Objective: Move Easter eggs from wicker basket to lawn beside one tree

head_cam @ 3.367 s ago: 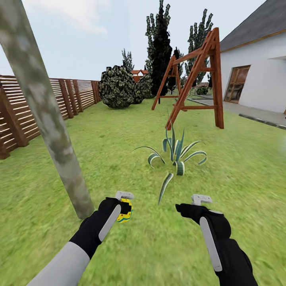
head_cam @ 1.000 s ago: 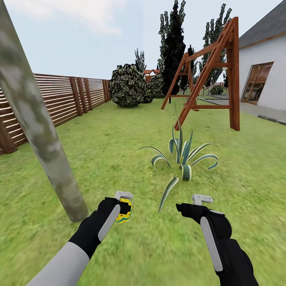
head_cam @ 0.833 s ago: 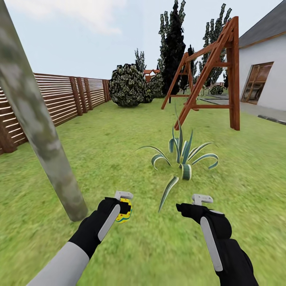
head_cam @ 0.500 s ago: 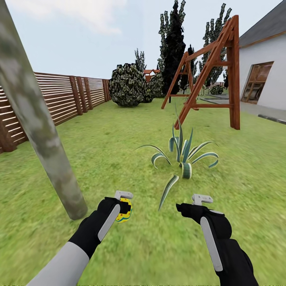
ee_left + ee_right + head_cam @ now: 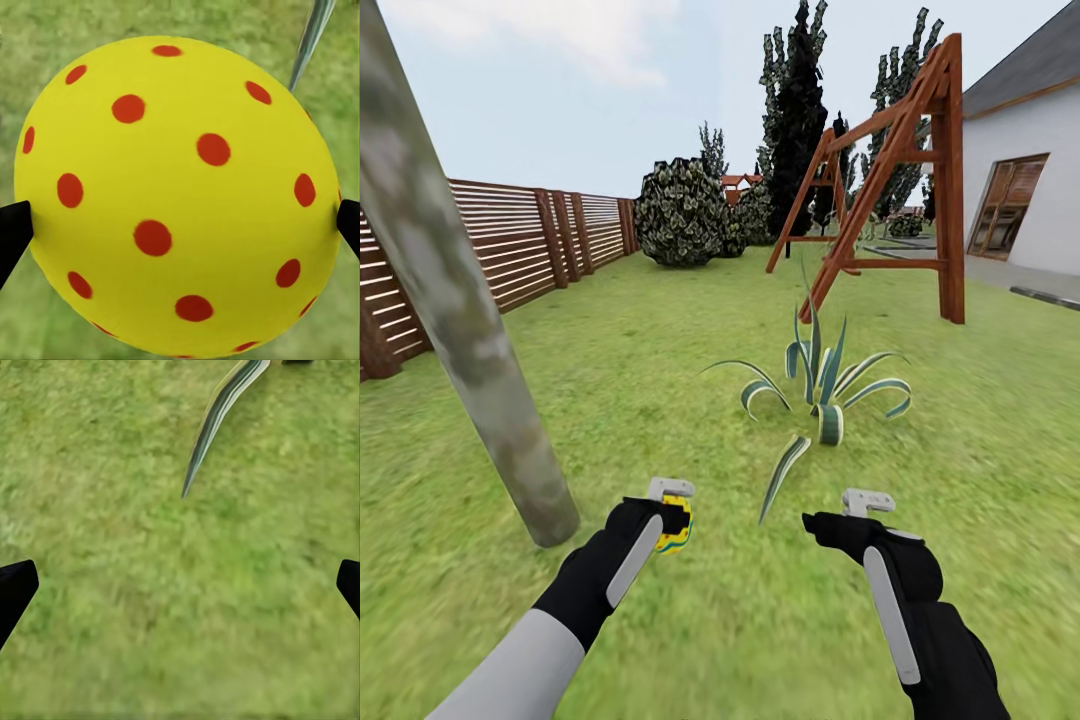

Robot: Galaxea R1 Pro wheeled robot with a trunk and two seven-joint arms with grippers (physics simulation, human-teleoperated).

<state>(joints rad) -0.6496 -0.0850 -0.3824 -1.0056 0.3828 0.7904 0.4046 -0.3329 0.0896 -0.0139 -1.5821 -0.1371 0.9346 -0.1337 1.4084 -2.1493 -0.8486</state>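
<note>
My left gripper (image 5: pixel 674 520) is shut on one Easter egg (image 5: pixel 676 529), yellow with blue zigzag and red dots; in the left wrist view the egg (image 5: pixel 176 199) sits between the black fingertips (image 5: pixel 13 229). It hangs above the lawn (image 5: pixel 660 340), a short way right of the tree (image 5: pixel 455 310), whose pale mottled trunk leans up and to the left from its base. My right gripper (image 5: pixel 850 515) is open over grass with nothing in it; its fingertips (image 5: pixel 15 589) stand wide apart. The wicker basket is out of view.
A striped broad-leaved plant (image 5: pixel 818 385) grows just ahead between the arms, one leaf (image 5: pixel 217 412) under the right gripper. A slatted wooden fence (image 5: pixel 510 250) runs along the left. Beyond stand a wooden swing frame (image 5: pixel 890 190), a round bush (image 5: pixel 680 215) and a white house (image 5: pixel 1030 170).
The view has drifted a little, so the trunk base sits slightly higher in frame. Both arms hold the same pose and the egg stays gripped.
</note>
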